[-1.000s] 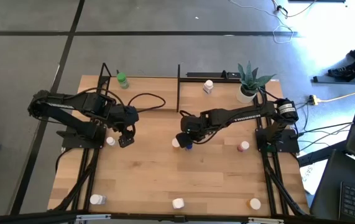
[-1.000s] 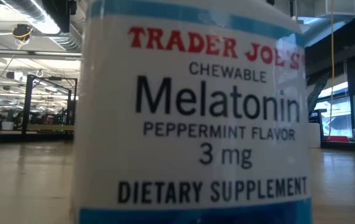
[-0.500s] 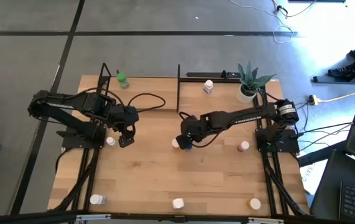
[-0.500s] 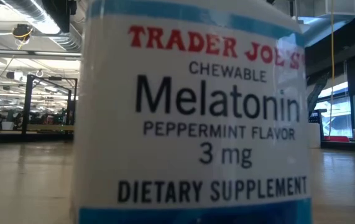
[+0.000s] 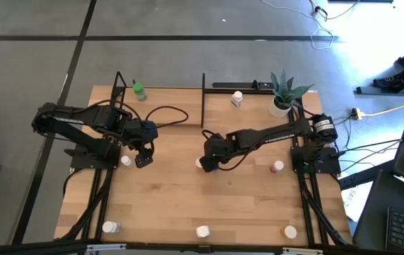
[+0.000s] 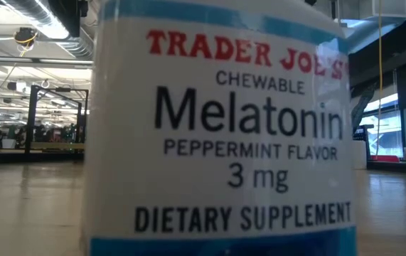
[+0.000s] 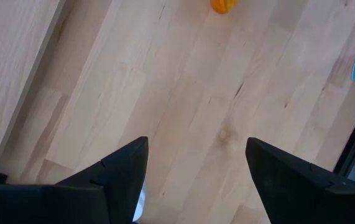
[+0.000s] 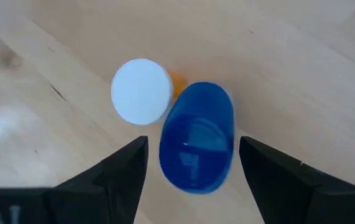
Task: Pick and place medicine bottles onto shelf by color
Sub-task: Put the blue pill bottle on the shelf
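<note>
Closest to us, the low camera is almost wholly blocked by a white melatonin bottle [image 6: 220, 135] standing right before the lens, its printed label filling the picture; only slivers of the room show past it. None of the arms appear there.

From overhead we see the wooden bench [image 5: 166, 205] whole. Along its near edge stand three small bottles: a white one [image 5: 109, 227] at the left, a white-capped one [image 5: 202, 231] in the middle, a white-capped orange one [image 5: 289, 231] at the right.

Mid-bench, our right claw [image 5: 206, 164] hangs low over a blue bottle [image 8: 196, 137], which the overhead view nearly hides beneath the arm. The right wrist camera shows it plainly: the blue bottle sits between the two spread fingers [image 8: 118, 175], neither touching it, with a white-capped bottle [image 8: 141, 91] just beside it. A white-capped pink bottle [image 5: 277, 167] stands off to the right.

Our left claw [image 5: 143, 159] hovers wide open and empty near a white bottle [image 5: 125, 161]; its wrist camera shows bare wood, part of an orange bottle, a bottle at the right edge and a white one partly behind the left finger.

Farthest back, the shelf [image 5: 160, 99] with black posts carries a green bottle [image 5: 139, 91]; a white bottle [image 5: 237, 98] and a potted plant [image 5: 284, 92] stand to its right
</note>
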Motion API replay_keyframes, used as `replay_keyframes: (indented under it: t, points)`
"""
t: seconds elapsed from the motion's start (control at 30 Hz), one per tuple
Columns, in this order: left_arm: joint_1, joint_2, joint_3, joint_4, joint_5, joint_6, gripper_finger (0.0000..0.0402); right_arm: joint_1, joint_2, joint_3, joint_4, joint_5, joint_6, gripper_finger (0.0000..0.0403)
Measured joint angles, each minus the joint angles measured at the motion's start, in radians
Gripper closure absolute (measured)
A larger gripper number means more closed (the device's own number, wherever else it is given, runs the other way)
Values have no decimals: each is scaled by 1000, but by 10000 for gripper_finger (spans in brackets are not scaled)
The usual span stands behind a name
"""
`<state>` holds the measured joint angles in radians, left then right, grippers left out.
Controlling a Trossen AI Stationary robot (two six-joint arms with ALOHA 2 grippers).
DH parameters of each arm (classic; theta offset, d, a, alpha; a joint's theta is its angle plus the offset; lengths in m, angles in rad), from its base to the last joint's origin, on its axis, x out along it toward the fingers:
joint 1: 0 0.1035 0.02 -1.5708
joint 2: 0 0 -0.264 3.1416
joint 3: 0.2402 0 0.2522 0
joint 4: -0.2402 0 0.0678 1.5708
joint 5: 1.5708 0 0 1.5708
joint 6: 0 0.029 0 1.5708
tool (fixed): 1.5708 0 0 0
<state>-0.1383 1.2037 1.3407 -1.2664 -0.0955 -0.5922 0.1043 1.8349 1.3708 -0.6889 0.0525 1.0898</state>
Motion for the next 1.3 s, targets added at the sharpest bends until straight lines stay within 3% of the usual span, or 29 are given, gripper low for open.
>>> replay_keyframes:
  t: [0.6, 1.3]
  points:
    - [0, 0, 0, 23, 0, 0, 137, 0, 81, 0, 6, -21, -54, 148]
    - [0, 0, 0, 27, 0, 0, 137, -2, 83, 0, 32, -28, -126, 148]
